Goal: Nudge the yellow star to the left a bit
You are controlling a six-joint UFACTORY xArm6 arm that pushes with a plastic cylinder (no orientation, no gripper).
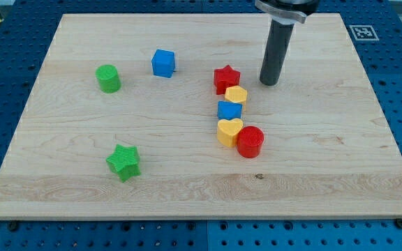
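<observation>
Sitting rt of 8 blks [236,95] (2/colour): my tip [269,84].

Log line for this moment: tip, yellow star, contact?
tip: right of yellow star | contact: none, small gap | star: touching red star, blue block

No readable text or numbers

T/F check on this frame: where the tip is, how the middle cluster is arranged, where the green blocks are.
1. My tip is right of the red star. True.
2. The tip touches the green star. False: that star lies far off, lower left.
3. The red cylinder touches the yellow heart. True.
4. The blue cube sits in the cluster. False: it stands alone, upper left.
5. The green cylinder is at the board's right. False: left.
</observation>
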